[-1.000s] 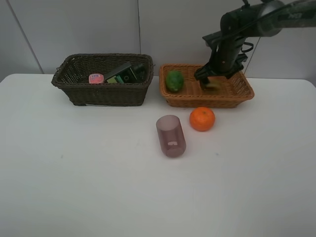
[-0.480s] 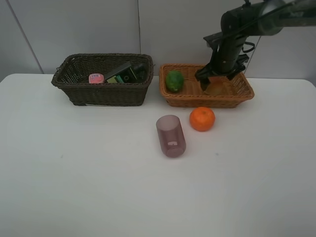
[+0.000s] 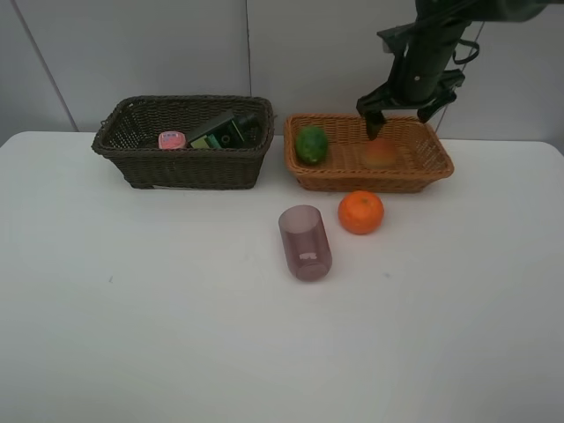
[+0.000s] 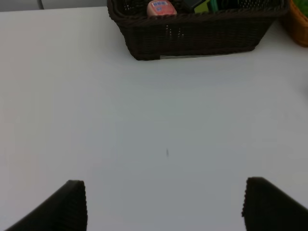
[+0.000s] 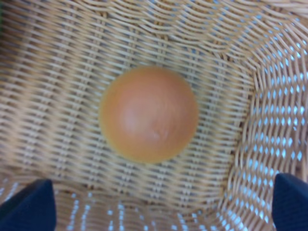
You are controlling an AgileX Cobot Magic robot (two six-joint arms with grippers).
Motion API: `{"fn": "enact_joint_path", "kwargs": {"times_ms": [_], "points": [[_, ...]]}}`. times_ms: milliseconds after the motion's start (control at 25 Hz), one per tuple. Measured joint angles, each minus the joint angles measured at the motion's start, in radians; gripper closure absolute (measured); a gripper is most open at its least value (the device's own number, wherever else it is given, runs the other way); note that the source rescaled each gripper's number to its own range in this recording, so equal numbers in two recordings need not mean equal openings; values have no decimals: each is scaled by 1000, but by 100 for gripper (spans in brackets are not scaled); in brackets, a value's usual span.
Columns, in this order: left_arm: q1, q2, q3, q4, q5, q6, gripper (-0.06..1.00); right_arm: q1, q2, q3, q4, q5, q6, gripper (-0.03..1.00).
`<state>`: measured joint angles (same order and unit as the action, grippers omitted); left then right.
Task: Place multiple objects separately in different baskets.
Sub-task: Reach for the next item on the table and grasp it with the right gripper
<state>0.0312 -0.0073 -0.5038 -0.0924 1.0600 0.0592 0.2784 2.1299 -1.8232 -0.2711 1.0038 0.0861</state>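
Observation:
The red-orange round fruit (image 3: pixel 381 154) (image 5: pixel 149 113) lies on the floor of the light orange-tan basket (image 3: pixel 432 167) (image 5: pixel 57 57). My right gripper (image 3: pixel 398 119) (image 5: pixel 159 211) hangs open just above it and holds nothing. The green oval fruit (image 3: pixel 311 144) sits at that basket's left end. The dark brown basket (image 3: pixel 181 163) (image 4: pixel 192 33) holds the pink white-capped bottle (image 3: pixel 171 139) (image 4: pixel 159 7) and the flat black bottle (image 3: pixel 220 134). On the table in front lie the orange (image 3: pixel 360 211) and the purple cup (image 3: pixel 305 242), the cup on its side. My left gripper (image 4: pixel 166 211) is open over bare table.
The white table (image 3: pixel 132 308) runs wide in front of both baskets. A pale wall stands close behind them. A corner of the light basket (image 4: pixel 301 24) shows at the edge of the left wrist view.
My right gripper has risen out of the light basket and drifted right, leaving the red-orange fruit on the basket floor. Nothing else moved.

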Motion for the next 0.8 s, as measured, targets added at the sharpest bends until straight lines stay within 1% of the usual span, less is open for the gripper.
{"fn": "enact_joint_path", "kwargs": {"times_ms": [200, 280, 400, 600, 800], "points": [[0, 0, 0, 0, 0, 0, 19, 0, -82, 0, 23, 48, 0, 2], [0, 0, 0, 0, 0, 0, 19, 0, -108, 0, 29, 83, 0, 2], [0, 0, 0, 0, 0, 0, 19, 5, -151, 31, 29, 112, 0, 2], [0, 0, 0, 0, 0, 0, 19, 23, -241, 163, 43, 110, 5, 2], [0, 0, 0, 0, 0, 0, 19, 32, -316, 312, 90, 74, 19, 2]]}}
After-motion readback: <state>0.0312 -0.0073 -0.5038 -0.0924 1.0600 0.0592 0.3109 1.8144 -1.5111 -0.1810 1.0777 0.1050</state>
